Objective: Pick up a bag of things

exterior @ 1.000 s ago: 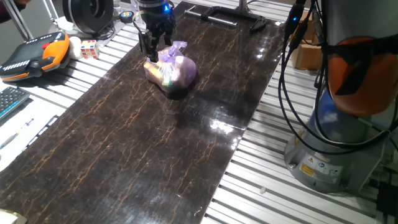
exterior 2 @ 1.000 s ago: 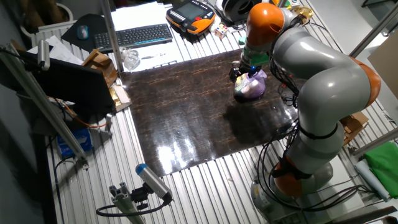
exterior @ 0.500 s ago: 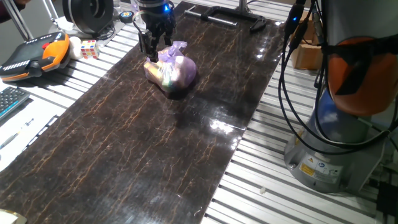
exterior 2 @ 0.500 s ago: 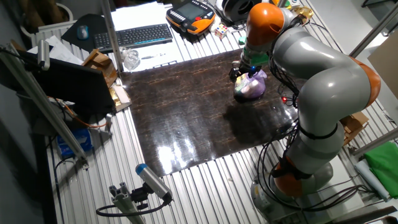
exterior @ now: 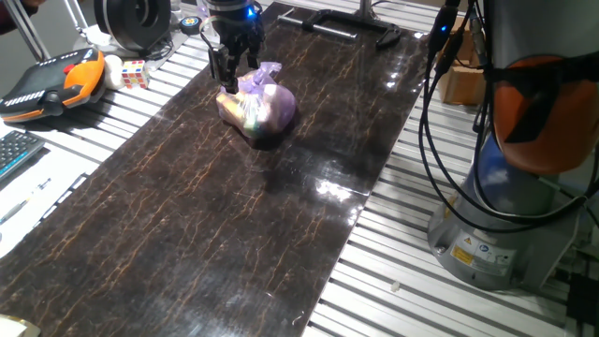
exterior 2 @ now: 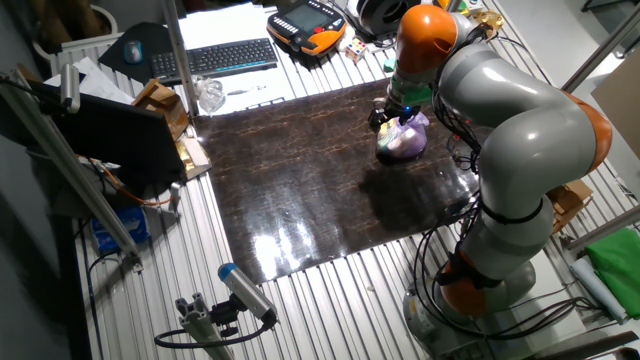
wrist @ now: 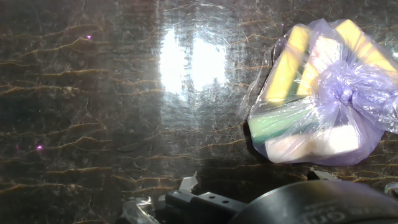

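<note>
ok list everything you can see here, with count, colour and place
bag of things: one, translucent purple, yellowish contents, on the dark slab, far end
marbled slab: one, dark brown, over the slatted table
teach pendant: one, orange and black, left of slab
puzzle cube: one, multicoloured, beside the pendant
keyboard: one, black, on the far side of the table
green cloth: one, by the robot base
arm: one, grey and orange
fingers: two, black, beside the bag, not around it
</note>
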Robot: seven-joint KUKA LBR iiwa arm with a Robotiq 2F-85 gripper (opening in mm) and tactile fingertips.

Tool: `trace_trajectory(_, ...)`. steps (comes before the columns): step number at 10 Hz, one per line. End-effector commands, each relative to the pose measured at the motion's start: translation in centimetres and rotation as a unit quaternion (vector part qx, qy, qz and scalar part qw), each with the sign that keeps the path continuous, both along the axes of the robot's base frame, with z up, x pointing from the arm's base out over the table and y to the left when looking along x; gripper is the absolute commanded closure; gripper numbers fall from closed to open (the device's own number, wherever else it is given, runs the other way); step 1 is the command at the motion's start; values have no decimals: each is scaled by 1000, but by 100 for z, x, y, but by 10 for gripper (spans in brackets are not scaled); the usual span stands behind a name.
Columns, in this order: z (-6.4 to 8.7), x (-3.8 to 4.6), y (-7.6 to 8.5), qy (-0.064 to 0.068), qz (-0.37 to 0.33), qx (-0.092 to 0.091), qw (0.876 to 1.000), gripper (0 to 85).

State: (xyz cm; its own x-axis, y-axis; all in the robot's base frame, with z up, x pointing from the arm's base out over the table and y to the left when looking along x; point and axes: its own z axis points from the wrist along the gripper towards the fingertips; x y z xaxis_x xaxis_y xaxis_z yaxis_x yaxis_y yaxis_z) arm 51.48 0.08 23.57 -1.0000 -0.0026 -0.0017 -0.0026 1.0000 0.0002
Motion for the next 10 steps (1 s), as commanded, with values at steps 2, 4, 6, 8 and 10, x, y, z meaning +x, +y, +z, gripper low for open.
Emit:
trace_trajectory(2,20,-1,9,13,-71,-16,997,843)
trace_trajectory(4,67,-9,57,13,-73,-24,997,843)
trace_trajectory(6,62,-21,37,9,-69,-12,997,843)
trace_trajectory(8,28,-29,-31,6,-71,5,997,843)
trace_trajectory(10,-3,-29,-77,-1,-56,-3,998,843)
